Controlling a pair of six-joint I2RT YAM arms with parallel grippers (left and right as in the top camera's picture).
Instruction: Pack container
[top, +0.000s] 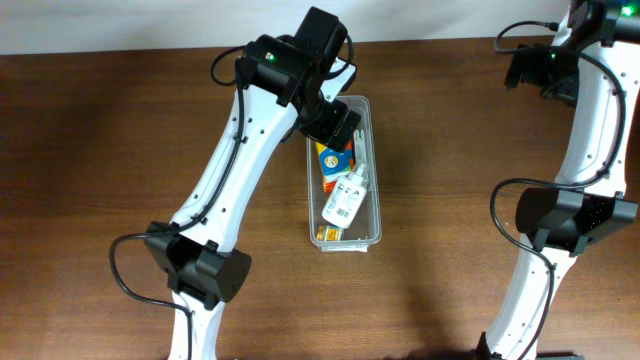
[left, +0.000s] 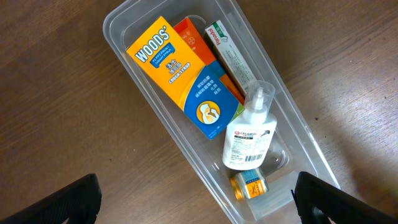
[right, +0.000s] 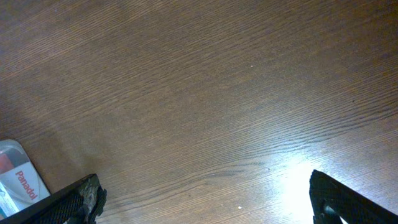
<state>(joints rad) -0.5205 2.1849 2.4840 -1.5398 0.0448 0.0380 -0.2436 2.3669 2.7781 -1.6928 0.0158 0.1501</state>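
Note:
The container (top: 379, 205) is a long clear plastic bin standing in the middle of the table. In the left wrist view the container (left: 113, 28) holds an orange and blue Woods box (left: 183, 74), a white and green box (left: 231, 51), a white spray bottle (left: 250, 134) and a small jar with an orange label (left: 250, 185). My left gripper (top: 335, 122) hovers over the bin's far end; its fingers (left: 196, 200) are spread wide and empty. My right gripper (top: 535, 68) is at the far right, open and empty (right: 205, 200) above bare wood.
A white Panadol pack (right: 18, 179) lies in the bin at the bottom left of the right wrist view. The brown wooden table (top: 120, 150) stretches to both sides of the bin. The right arm's elbow (top: 570, 215) stands at the right side.

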